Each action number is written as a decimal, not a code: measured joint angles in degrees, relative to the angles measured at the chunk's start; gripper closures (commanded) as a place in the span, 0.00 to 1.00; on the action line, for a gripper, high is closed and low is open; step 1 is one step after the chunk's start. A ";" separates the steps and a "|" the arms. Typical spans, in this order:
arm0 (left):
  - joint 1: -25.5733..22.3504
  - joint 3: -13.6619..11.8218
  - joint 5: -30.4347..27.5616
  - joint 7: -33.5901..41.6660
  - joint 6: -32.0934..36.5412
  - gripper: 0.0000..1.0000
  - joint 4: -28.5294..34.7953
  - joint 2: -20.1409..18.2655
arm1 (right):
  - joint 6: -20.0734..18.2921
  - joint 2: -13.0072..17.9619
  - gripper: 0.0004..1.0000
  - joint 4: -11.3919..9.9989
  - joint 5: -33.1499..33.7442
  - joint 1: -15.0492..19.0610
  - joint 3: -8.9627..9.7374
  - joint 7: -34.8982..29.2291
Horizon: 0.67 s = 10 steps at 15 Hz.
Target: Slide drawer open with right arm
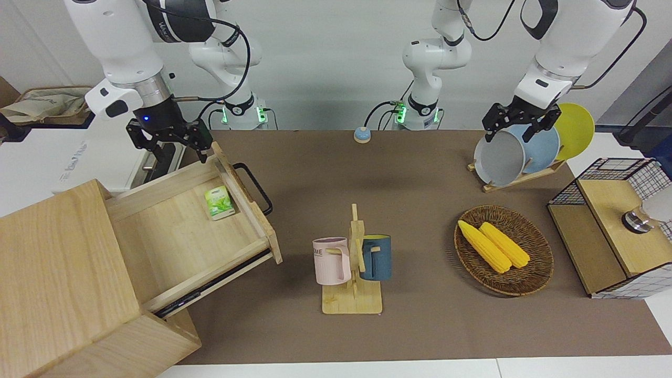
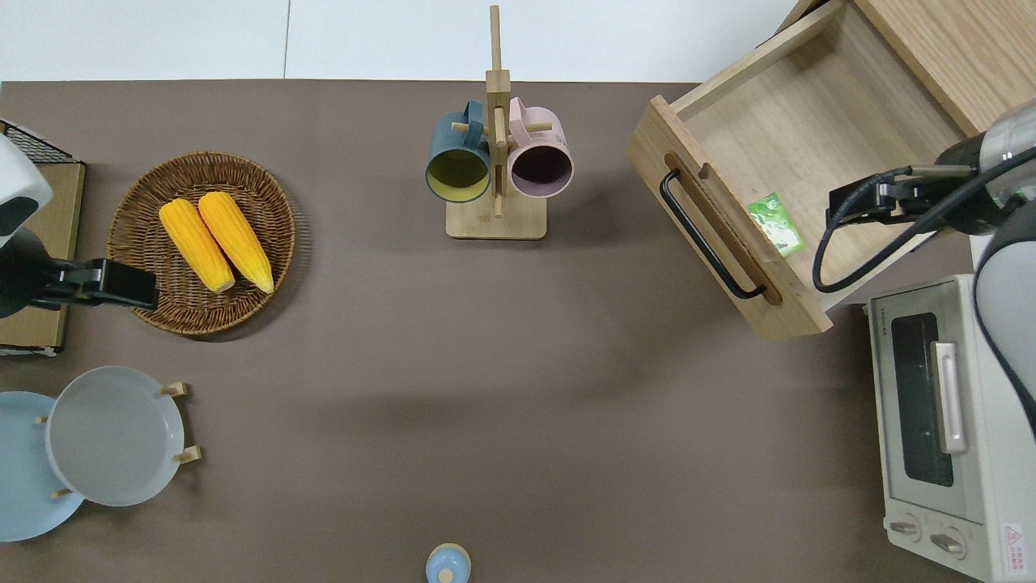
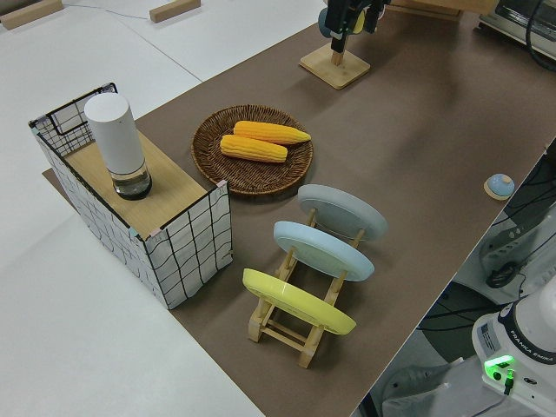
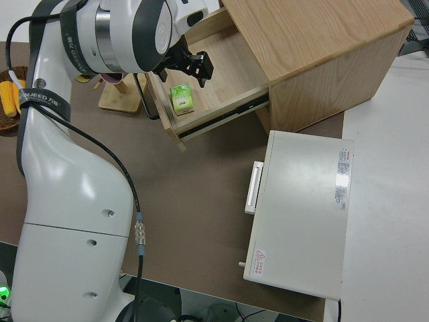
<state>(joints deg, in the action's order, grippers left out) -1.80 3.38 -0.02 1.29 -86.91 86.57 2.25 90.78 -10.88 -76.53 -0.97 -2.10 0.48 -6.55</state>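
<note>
The cabinet (image 1: 58, 273) stands at the right arm's end of the table, and every place here is given from it. Its drawer (image 1: 184, 231) is pulled well out toward the table's middle, the black handle (image 1: 254, 186) on its front panel. The right gripper (image 1: 168, 139) is up over the drawer's edge nearest the robots, holding nothing; its fingers are wide open. A small green packet (image 1: 219, 202) lies inside the drawer against the front panel. The left arm is parked.

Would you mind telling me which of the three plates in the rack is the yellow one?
The yellow plate stands at the rack's end farthest from the cabinet; the other two are blue and grey.
</note>
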 measured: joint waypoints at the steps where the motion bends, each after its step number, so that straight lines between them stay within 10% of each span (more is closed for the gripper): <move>1: 0.00 0.00 0.00 0.00 0.00 0.01 0.00 0.00 | 0.00 -0.03 0.01 0.00 0.04 0.00 -0.02 0.00; 10: 0.00 0.00 0.00 0.00 0.00 0.01 0.00 0.00 | -0.25 -1.03 0.01 -0.22 2.37 -0.02 0.56 4.86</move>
